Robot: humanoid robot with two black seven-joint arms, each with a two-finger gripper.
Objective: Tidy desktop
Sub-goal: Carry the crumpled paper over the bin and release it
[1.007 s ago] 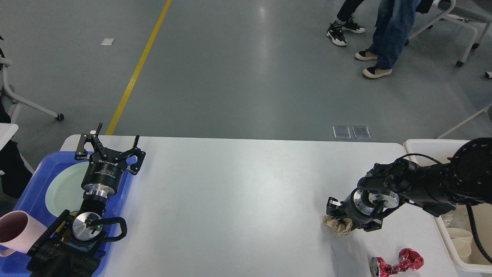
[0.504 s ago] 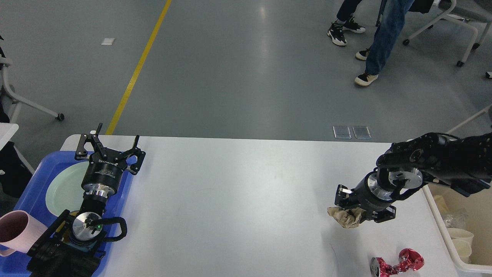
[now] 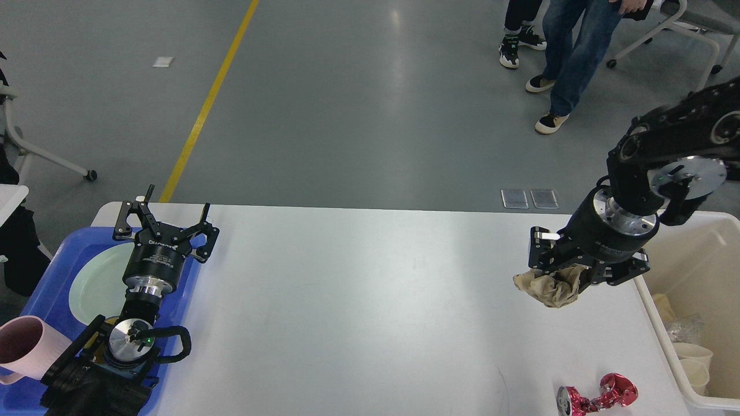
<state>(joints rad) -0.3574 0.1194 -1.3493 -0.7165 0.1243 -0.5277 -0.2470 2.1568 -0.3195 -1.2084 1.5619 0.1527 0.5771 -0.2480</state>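
My right arm: reaches in from the upper right, wrist bent down.
Right gripper point(image 3: 563, 277): pinching a crumpled tan wad point(image 3: 548, 288), lifted.
Desktop point(image 3: 358, 300): beneath it, long axis left-right.
Bin point(image 3: 702, 271): just right.
Left gripper point(image 3: 165, 216): fingers spread, over the tray point(image 3: 52, 277).

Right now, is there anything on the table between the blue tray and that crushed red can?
No. In the head view the desktop is bare between the blue tray and the red can.
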